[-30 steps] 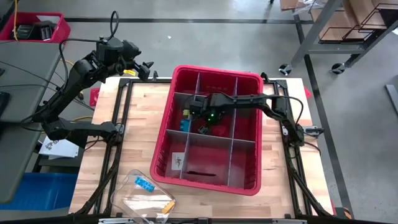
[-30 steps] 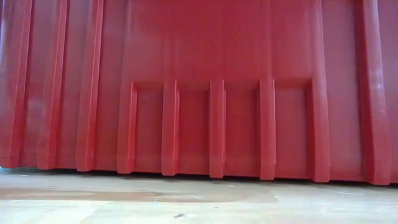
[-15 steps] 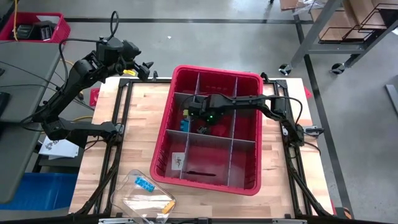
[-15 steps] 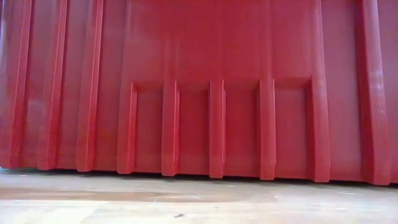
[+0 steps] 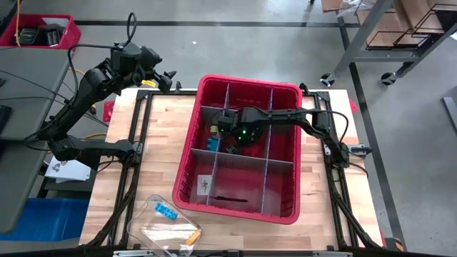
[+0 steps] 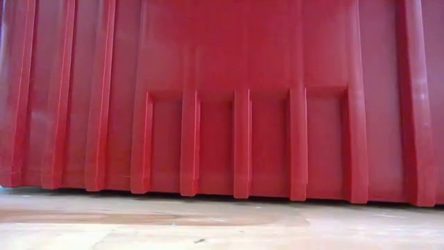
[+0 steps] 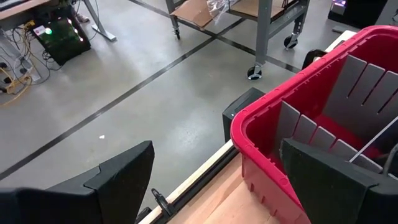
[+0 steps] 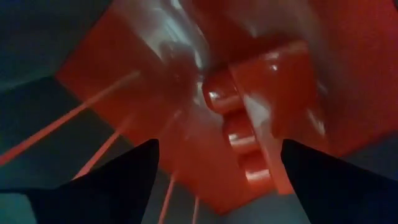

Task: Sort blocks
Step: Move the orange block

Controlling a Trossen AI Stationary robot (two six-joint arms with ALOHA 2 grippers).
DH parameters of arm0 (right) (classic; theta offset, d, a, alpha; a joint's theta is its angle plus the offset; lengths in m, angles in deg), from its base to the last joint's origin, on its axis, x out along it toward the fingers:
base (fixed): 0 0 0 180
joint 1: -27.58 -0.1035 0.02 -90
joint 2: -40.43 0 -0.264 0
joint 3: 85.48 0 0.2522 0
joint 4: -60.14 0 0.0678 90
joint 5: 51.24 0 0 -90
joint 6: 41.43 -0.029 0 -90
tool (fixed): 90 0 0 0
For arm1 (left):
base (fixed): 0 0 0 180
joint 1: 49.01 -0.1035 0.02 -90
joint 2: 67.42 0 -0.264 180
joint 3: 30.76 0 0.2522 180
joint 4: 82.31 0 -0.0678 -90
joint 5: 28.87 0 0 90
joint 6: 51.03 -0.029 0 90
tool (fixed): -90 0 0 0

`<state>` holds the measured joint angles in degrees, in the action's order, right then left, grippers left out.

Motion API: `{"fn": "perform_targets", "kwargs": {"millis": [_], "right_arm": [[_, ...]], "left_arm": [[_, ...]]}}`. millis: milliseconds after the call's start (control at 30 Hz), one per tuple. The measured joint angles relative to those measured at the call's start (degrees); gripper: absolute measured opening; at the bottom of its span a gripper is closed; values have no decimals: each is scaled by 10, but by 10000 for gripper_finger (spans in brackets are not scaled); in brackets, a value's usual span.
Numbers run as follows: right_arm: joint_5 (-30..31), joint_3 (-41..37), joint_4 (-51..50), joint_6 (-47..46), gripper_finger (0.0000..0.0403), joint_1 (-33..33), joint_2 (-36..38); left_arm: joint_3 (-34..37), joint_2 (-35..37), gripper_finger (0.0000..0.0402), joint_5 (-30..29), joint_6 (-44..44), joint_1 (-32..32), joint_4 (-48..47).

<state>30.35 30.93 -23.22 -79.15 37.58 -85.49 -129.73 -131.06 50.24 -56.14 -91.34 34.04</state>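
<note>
Reaching down into a middle compartment of the large red plastic bin (image 5: pixel 285 207), the right gripper (image 8: pixel 214 180) hung with jaws spread wide, a small red studded plastic brick (image 8: pixel 267 106) lying just beyond and between its fingertips.

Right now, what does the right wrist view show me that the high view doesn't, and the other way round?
Only the right wrist view shows a red block with round studs close up, lying between the open right gripper fingers. Only the high view shows the whole table, the left gripper waiting open off the bin's far-left corner, and a blue block in the next compartment to the left of the right gripper. Both show the red bin interior and grey dividers.
</note>
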Motion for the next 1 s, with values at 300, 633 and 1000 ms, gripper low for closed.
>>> {"fn": "perform_targets", "kwargs": {"millis": [300, 633, 1000], "right_arm": [[36, -3, -12, -84, 332, 2, 42], [55, -1, -6, -127, 332, 23, 92], [34, -52, 35, -102, 332, -10, 95]], "left_arm": [[0, 0, 346, -15, -40, 0, 0], [0, 0, 346, -17, -40, 0, -2], [0, 0, 346, -17, -46, 0, 0]]}}
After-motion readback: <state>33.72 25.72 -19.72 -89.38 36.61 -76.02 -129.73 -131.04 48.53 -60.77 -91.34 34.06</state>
